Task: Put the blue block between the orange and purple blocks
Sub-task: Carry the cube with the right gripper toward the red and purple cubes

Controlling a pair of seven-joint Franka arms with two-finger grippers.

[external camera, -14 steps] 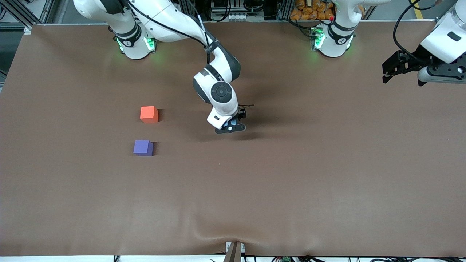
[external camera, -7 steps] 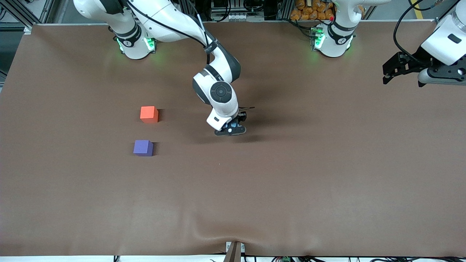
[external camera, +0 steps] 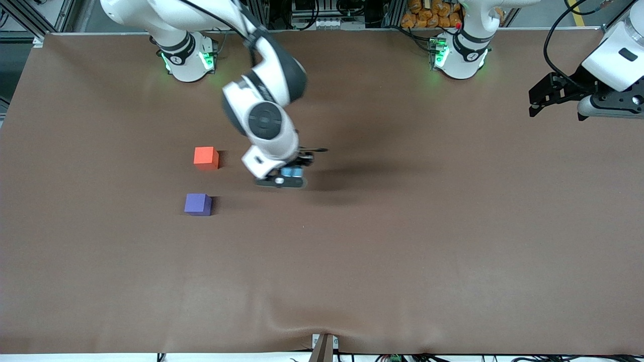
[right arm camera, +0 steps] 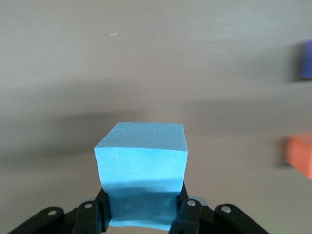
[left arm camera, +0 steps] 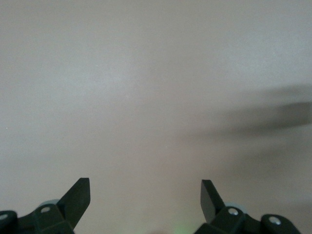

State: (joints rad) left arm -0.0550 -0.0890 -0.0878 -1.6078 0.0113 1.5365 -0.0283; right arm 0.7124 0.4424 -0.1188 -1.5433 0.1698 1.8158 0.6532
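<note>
Brown matte worktop (external camera: 402, 261), faintly wrinkled along the edge nearest the front camera. Purple block (external camera: 197, 204) nearest of the cubes, toward the right arm's end; orange block (external camera: 206, 158) just farther back, well apart from it. Right end effector (external camera: 284, 180) up over bare worktop beside that pair, pinching the blue block (right arm camera: 141, 170): light sky-blue cube, plain finely grained faces, clamped by its lower part. Left end effector (external camera: 536, 103) waiting over the worktop's edge at the left arm's end, fingers (left arm camera: 78, 197) spread wide. Farthest back: two arm bases lit green, clutter and cables.
</note>
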